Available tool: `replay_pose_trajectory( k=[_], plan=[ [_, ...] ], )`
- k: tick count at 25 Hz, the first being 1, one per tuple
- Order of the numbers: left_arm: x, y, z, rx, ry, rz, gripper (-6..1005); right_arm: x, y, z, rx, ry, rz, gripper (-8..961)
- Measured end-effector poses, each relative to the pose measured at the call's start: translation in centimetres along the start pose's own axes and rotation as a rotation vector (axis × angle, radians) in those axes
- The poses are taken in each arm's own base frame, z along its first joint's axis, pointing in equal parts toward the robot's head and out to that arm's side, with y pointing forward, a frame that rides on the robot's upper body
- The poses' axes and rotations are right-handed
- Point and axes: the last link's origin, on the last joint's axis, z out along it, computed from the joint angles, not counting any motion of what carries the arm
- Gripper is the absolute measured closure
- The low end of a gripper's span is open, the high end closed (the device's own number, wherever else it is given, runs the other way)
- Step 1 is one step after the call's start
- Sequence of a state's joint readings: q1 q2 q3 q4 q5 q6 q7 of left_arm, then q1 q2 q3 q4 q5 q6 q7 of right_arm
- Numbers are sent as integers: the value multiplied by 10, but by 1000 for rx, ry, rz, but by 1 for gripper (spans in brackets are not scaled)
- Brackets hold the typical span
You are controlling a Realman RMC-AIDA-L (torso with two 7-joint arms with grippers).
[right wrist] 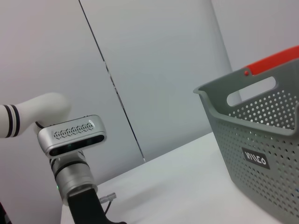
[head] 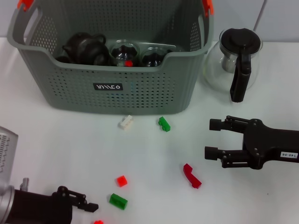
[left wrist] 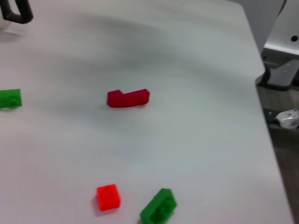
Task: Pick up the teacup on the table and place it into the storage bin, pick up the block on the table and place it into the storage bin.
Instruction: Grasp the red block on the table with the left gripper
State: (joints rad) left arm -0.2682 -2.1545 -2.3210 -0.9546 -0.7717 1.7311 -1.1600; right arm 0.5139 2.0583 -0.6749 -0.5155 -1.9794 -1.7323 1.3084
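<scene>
The grey-green storage bin [head: 112, 88] stands at the back of the table, and its end wall shows in the right wrist view [right wrist: 261, 135]. Inside it are a black teapot [head: 84, 46] and two glass teacups [head: 125, 52]. Loose blocks lie on the table in front: white [head: 126, 122], green [head: 164, 124], dark red [head: 191, 176] [left wrist: 127, 98], small red [head: 122, 180] [left wrist: 108, 196] and green [head: 118, 201] [left wrist: 159, 205]. My right gripper [head: 212, 138] hovers open and empty, right of the dark red block. My left gripper [head: 88, 205] is low at the front left, beside the green block.
A glass pot [head: 233, 60] with a black handle stands right of the bin. Another red block [head: 98, 222] lies at the front edge of the head view. The table's edge [left wrist: 261, 112] runs along one side in the left wrist view. My left arm's wrist [right wrist: 70, 140] shows in the right wrist view.
</scene>
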Motion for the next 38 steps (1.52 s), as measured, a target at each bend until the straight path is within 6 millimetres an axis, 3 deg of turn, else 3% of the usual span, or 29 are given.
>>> replay_pose_trajectory(
  k=[12,26,32,38],
  plan=[
    [-3,0,4,33,4,55,501,1,0,0,1,0,2,12],
    [11,-11,7,66,51,114,502,0,0,1,0,-2,0,12],
    [13,-5,-3,26,63,123,503,0,0,0,2,-3,2,12],
    [9,1,0,11,64,117,503,0,0,0,2,-4,5,13]
  ],
)
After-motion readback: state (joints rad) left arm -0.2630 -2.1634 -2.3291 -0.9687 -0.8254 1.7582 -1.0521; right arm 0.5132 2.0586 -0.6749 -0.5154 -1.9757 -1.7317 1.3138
